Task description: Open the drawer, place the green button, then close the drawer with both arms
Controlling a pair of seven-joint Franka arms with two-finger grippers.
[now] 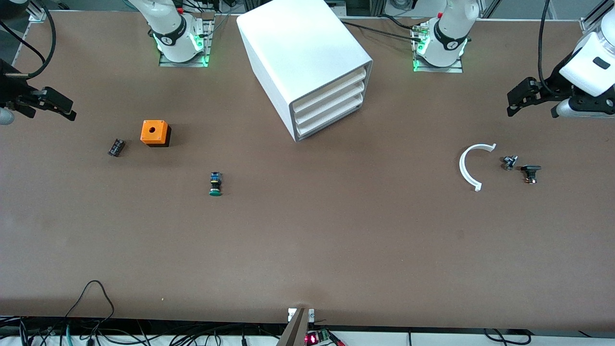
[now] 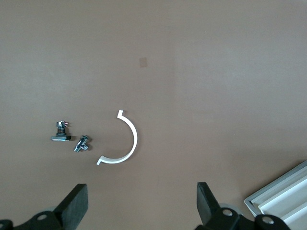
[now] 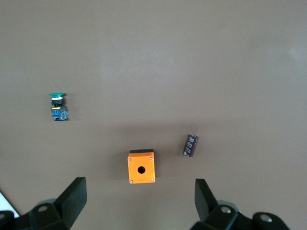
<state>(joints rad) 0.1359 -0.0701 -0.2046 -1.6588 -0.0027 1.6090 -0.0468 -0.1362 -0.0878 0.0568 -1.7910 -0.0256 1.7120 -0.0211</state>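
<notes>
The white cabinet [image 1: 300, 53] stands midway between the arm bases. Its three drawers are shut, and the drawer [image 1: 331, 118] is the lowest one. The button [image 1: 215, 184], with a green cap and a black, blue and yellow body, lies on its side on the table, nearer the front camera than the cabinet and toward the right arm's end. It also shows in the right wrist view [image 3: 58, 107]. My right gripper [image 1: 62, 106] [image 3: 139, 203] is open and empty above the table at the right arm's end. My left gripper [image 1: 514, 102] [image 2: 141, 206] is open and empty above the left arm's end.
An orange cube with a hole [image 1: 155, 132] [image 3: 141, 167] and a small black part [image 1: 116, 147] [image 3: 191, 144] lie near the right gripper. A white curved strip [image 1: 468, 166] [image 2: 125, 143] and two small black parts [image 1: 510, 162] [image 1: 531, 172] lie near the left gripper. A cabinet corner [image 2: 283, 196] shows in the left wrist view.
</notes>
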